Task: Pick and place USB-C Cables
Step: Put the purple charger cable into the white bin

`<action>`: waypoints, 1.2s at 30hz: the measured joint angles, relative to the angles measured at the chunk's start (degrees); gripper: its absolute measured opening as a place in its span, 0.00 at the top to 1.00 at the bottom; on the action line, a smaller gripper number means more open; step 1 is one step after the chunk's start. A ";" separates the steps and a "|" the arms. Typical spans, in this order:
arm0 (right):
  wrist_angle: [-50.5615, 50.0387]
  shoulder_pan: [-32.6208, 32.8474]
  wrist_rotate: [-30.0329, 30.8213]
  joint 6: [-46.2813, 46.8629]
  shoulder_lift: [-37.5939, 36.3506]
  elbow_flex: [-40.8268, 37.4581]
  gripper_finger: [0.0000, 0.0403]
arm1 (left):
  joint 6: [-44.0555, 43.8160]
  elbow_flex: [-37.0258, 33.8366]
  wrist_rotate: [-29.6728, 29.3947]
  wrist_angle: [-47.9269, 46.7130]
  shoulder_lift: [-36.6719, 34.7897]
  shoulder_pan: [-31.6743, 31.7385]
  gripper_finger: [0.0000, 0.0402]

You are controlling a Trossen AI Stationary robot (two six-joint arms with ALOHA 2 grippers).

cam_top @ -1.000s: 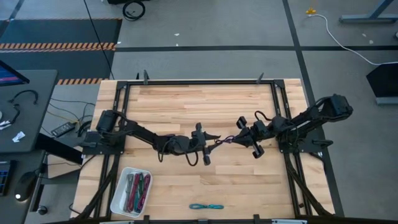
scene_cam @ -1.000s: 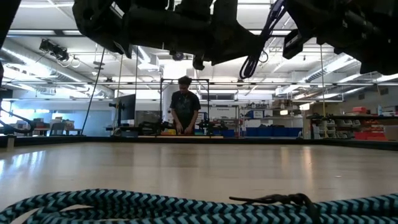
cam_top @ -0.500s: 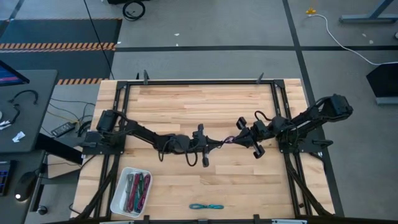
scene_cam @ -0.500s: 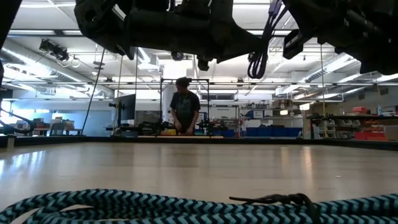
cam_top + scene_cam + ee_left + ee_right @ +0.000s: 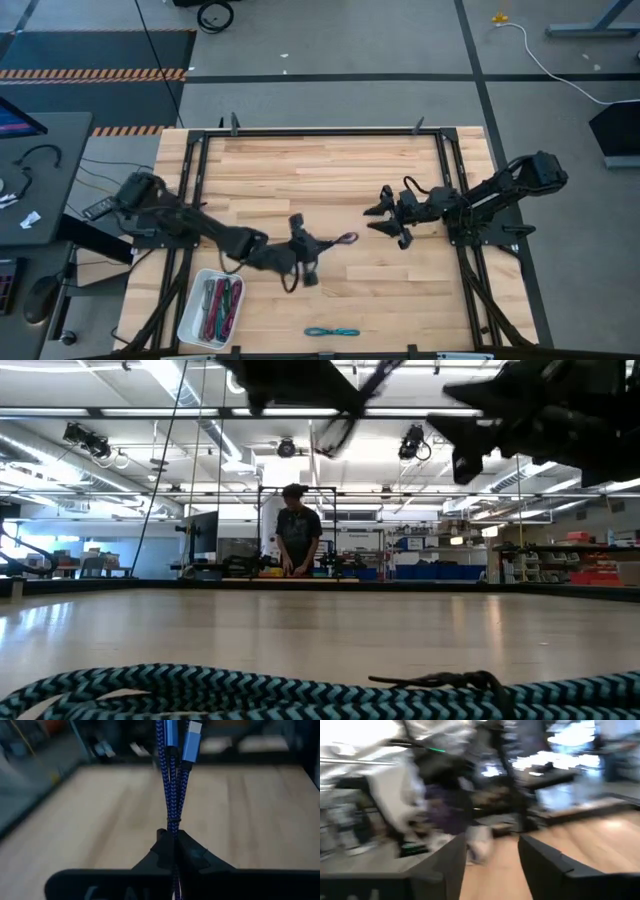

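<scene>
A purple-blue braided USB-C cable bundle (image 5: 340,240) is in my left gripper (image 5: 316,244), which is shut on it over the table's middle, left of centre. Its two plugs (image 5: 186,740) point away past the fingertips. My right gripper (image 5: 375,219) stands open a short way to the right of the cable, with nothing between its fingers (image 5: 451,865). A teal cable bundle (image 5: 332,331) lies flat near the table's front edge. Several more cable bundles lie in the white tray (image 5: 192,312) at the front left. My left gripper pinches the folded bundle between its two fingers (image 5: 162,850) at the strands near the small tie (image 5: 173,822); several strands lie side by side in the pinch. The fingers come about level from the table's left, along the cable. The bundle juts out ahead of the fingertips, clear of the table.
A black frame (image 5: 320,131) runs round the wooden table top. Bare wood lies between the tray and the teal cable (image 5: 200,690). Beyond the table's far edge a person (image 5: 297,535) stands in the room. A dark side desk (image 5: 40,170) stands left of the table.
The cable hung between both grippers. My left gripper has shut on it, and my right gripper has opened and let go. My left gripper has then gone toward the table's left and near edge, carrying the cable away from the right gripper.
</scene>
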 joint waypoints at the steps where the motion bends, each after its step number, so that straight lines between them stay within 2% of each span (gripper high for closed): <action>1: -1.47 0.21 2.56 -0.06 0.00 0.00 0.53 | -4.05 2.45 0.09 -8.23 -0.96 -1.22 0.98; 4: -4.93 0.60 6.68 -1.24 0.02 -0.02 0.50 | -20.02 13.07 3.81 -38.31 -1.59 -4.23 0.98; 7: -6.74 0.80 8.22 -3.05 0.02 -0.02 0.50 | -37.93 23.89 13.46 -65.19 -0.78 -6.60 0.98; 10: -6.49 0.80 8.24 -4.61 0.02 -0.02 0.51 | -54.39 29.73 22.00 -83.60 -0.58 -10.41 0.98; 12: -5.94 0.80 8.30 -5.51 0.02 -0.02 0.52 | -64.62 30.89 27.82 -88.79 -0.80 -13.48 0.98; 15: -5.54 0.80 8.33 -6.73 0.01 -0.02 0.53 | -78.58 30.18 36.05 -93.77 -0.95 -19.32 0.98; 18: -5.59 0.80 8.31 -7.27 0.02 -0.02 0.53 | -91.30 29.06 41.45 -93.61 -1.01 -25.37 0.98; 22: -5.86 0.80 8.13 -7.27 0.02 0.00 0.53 | -108.15 27.51 44.84 -93.48 -1.01 -33.03 0.98; 25: -5.90 0.80 8.13 -7.17 0.02 -0.01 0.53 | -117.16 25.93 45.78 -92.93 -1.01 -37.22 0.98; 29: -5.90 0.80 8.12 -6.57 0.02 -0.02 0.53 | -123.52 23.40 45.15 -92.12 -0.53 -39.73 0.98; 36: -5.88 0.80 8.13 -6.18 0.02 -0.02 0.53 | -124.73 18.41 45.00 -87.72 0.69 -37.46 0.98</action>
